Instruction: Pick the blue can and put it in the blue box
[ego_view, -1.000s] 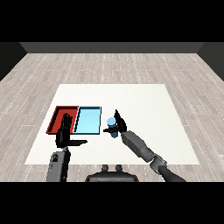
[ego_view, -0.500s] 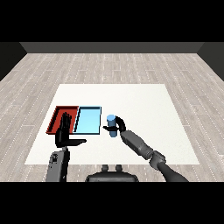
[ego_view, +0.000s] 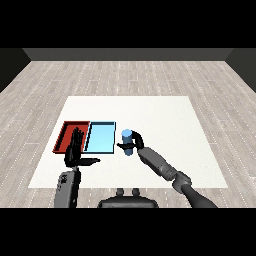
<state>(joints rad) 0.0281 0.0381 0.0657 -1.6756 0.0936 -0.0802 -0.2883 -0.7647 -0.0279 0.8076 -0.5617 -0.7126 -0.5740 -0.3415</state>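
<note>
The blue can (ego_view: 127, 141) is upright just right of the light blue tray (ego_view: 100, 138), with my right hand (ego_view: 134, 143) curled round its lower half. The can appears lifted a little off the table, level with the tray's right rim. My left hand (ego_view: 76, 151) is open, fingers straight up, over the near edge of the red tray (ego_view: 68, 133). It holds nothing.
Both trays lie side by side at the left of the white table (ego_view: 165, 130). The table's near edge runs beneath my forearms.
My right hand has closed round the blue can but has hardly moved it. The left hand has stayed put.
</note>
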